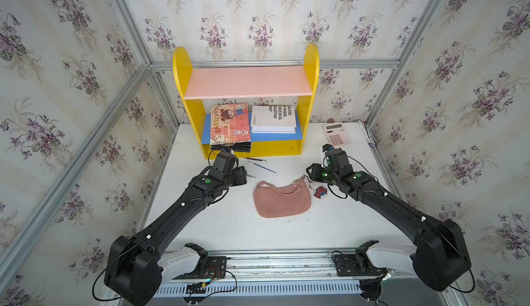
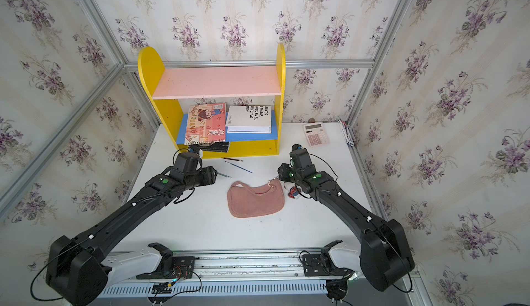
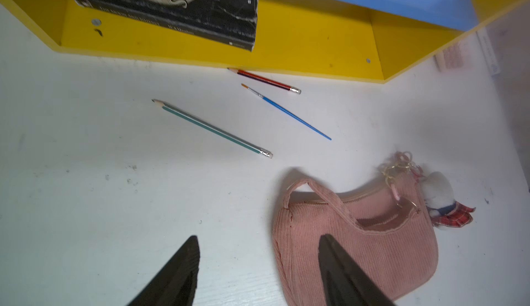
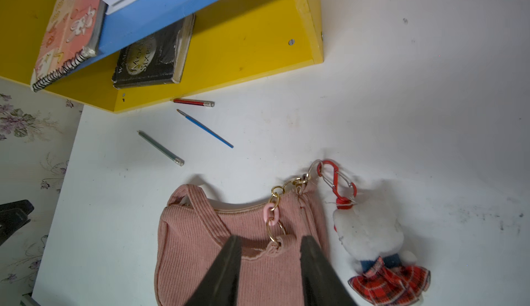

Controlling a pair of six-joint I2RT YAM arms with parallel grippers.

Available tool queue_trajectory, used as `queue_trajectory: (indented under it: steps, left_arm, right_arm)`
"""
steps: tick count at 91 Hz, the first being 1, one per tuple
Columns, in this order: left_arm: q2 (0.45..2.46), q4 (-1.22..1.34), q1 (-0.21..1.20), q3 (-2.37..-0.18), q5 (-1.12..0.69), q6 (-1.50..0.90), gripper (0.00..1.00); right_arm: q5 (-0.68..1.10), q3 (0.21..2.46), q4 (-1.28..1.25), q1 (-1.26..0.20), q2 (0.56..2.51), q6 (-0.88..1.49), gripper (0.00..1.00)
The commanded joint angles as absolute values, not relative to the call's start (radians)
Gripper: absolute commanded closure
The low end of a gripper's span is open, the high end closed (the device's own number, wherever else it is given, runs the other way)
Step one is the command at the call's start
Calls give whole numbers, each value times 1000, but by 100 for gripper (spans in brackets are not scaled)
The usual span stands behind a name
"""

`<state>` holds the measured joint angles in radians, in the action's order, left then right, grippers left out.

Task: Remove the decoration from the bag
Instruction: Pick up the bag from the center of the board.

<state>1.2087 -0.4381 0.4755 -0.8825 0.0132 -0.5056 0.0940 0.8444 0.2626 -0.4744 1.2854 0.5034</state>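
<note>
Three floral-papered walls (image 1: 258,18), scuffed white tabletop (image 1: 229,233), yellow shelf (image 1: 311,89) behind pink bag (image 1: 282,201).

Soft cloth, metal bits, painted wood.
Bag (image 4: 200,247) ribbed matt pink cloth; chain (image 4: 275,197) shiny gold metal with one glossy pink plastic link; decoration (image 4: 370,233) fuzzy white plush, plaid cloth skirt; clasp (image 4: 343,202) glossy red metal; tabletop (image 4: 401,104) smooth white, scuffed, matt; shelf (image 4: 243,46) yellow painted wood, slight sheen; black book (image 4: 149,58) worn glossy paper cover.
</note>
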Motion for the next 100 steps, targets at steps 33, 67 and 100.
queue_trajectory:
  steps: [33,67,100]
  left_arm:
    - [1293,-300,511,-767,-202,-706,51]
    - [1256,-418,516,-900,-165,-584,50]
    - [1419,-297,762,-1023,-149,-406,30]
  right_arm:
    - [31,776,278,-559,1398,576,59]
    - [121,736,132,-751,1452,771,66]
    - [62,891,343,-644,1300,581,54]
